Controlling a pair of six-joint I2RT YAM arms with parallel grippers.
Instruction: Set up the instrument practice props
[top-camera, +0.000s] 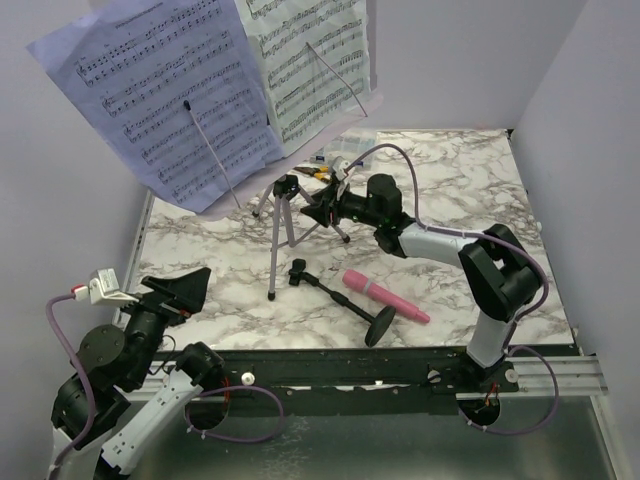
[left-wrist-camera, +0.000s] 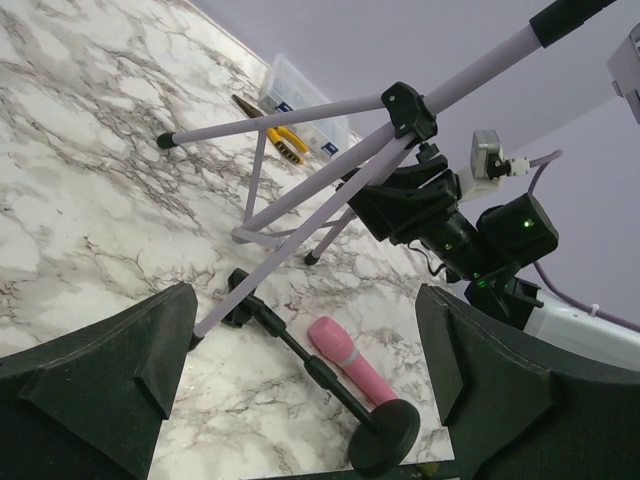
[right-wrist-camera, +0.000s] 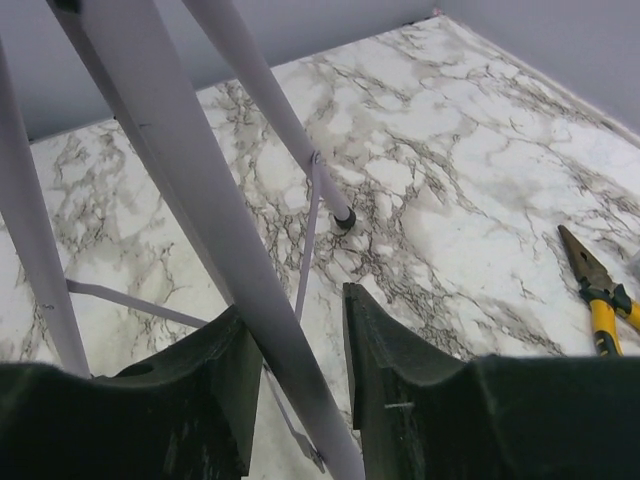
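Two sheet-music pages, the lavender page and the white page, sit on the lilac stand plate atop the tripod, mid-table toward the far side. The pink microphone lies flat just beside its toppled black mic stand, nearer. The right gripper has narrow jaws around a tripod leg, can't tell if it's actually pinching. The left gripper, near left, gapes wide and holds nothing.

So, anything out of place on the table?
Yes: the black microphone stand lies on its side on the table, and the pink toy microphone lies loose beside it, unmounted. The music stand is upright.
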